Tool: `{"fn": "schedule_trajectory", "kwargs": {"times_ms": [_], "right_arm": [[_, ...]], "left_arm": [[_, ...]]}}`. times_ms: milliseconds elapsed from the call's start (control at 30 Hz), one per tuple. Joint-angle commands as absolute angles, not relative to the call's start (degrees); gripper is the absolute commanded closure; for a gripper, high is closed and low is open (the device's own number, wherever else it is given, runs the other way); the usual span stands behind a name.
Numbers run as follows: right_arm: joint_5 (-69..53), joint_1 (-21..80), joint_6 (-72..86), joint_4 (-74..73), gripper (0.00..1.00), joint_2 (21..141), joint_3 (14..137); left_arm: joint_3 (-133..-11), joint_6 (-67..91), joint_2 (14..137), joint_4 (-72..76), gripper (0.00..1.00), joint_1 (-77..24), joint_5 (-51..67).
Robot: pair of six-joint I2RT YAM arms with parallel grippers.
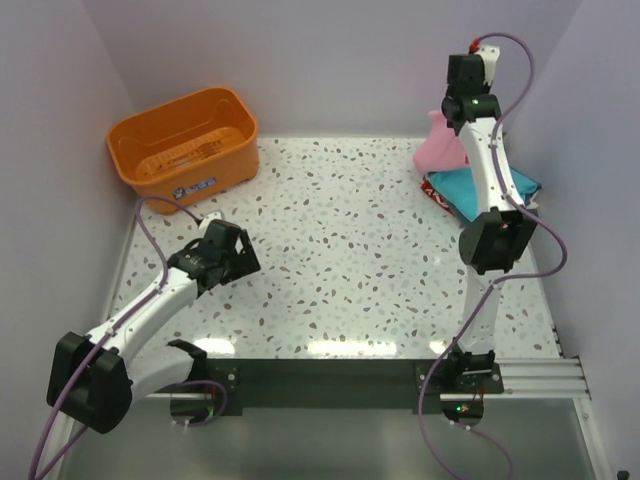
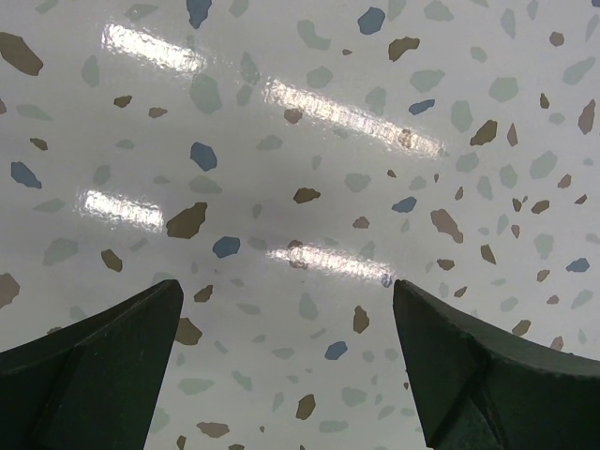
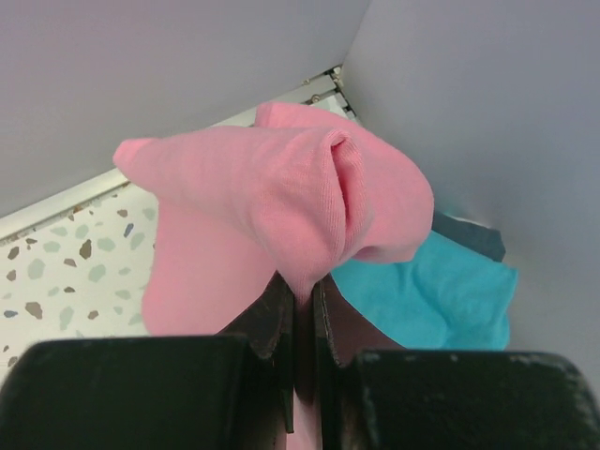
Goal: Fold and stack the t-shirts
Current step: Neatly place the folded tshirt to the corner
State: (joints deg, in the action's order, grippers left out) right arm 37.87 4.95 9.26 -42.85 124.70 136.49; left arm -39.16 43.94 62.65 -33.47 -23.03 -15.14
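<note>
Pink-loaded, pinches a fold of the pink t-shirt [image 3: 281, 206] in the pressed-together right gripper [image 3: 302, 292], with the cloth draping lengthwise down from the tips and the teal t-shirt [image 3: 431, 291] below, to its right (left gripper [image 2: 286, 347] spread, far off over the table [image 2: 309, 141]).

Bright, even overhead light — glare streaks on tabletop [image 2: 356, 117].

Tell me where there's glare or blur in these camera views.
Left wrist: streaks of glare on the glossy table, the fingers at the bottom slightly soft. Right wrist: pink shirt sharp, no glare. Top external: faint glare patches along the table's near edge, evenly lit.
</note>
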Motion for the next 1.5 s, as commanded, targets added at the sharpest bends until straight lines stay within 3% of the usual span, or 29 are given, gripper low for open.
{"fn": "schedule_trajectory", "kwargs": {"times_ms": [0,333,533,633,700,733,800,833,900,933,1067,1200,1400,1467], "right_arm": [[37.3,3.1,11.2,-43.1,1.0,117.5,138.7],[31.5,-6.3,17.8,-43.3,1.0,109.0,119.2],[30.4,-9.9,21.1,-43.2,1.0,110.6,110.0],[30.1,-11.4,21.9,-44.5,0.95,113.3,108.9],[30.8,-11.8,22.4,-45.3,0.86,114.7,108.7],[31.0,-11.9,22.5,-45.9,0.74,115.0,108.8],[31.3,-11.9,22.2,-45.9,0.68,115.0,108.7],[31.7,-12.0,22.3,-46.7,0.53,114.9,109.5],[33.7,-12.1,22.8,-48.3,0.39,114.8,111.0],[34.8,-12.1,23.5,-50.4,0.26,114.5,112.9],[38.0,-12.1,24.3,-54.7,0.07,112.3,116.4],[34.9,-12.1,24.1,-55.3,0.01,106.3,114.8],[17.4,-11.5,23.0,-46.8,0.01,87.9,99.3],[16.8,-9.3,24.0,-45.6,0.01,82.6,91.3]], "left_arm": [[-40.0,44.0,61.3,-31.6,0.0,-23.1,-15.2],[-39.6,44.1,63.0,-30.4,0.0,-23.1,-14.0],[-39.7,44.0,63.8,-29.7,0.0,-23.2,-13.4],[-39.6,43.9,63.9,-29.6,0.0,-23.1,-13.4],[-39.8,43.9,64.2,-29.6,0.0,-23.2,-13.4],[-39.8,43.9,64.2,-29.7,0.0,-23.1,-13.4],[-39.7,43.9,64.2,-29.7,0.0,-23.1,-13.5],[-39.7,43.8,64.4,-29.7,0.0,-23.1,-13.5],[-40.0,43.8,64.4,-29.9,0.0,-23.1,-13.4],[-40.2,43.7,64.2,-30.0,0.0,-23.1,-13.4],[-40.8,43.3,63.0,-30.1,0.0,-23.1,-13.1],[-43.1,41.3,62.3,-31.8,0.0,-23.1,-13.0],[-46.5,40.5,60.0,-35.9,0.0,-23.1,-13.9],[-46.5,40.6,58.8,-36.6,0.0,-23.1,-13.4]]}}
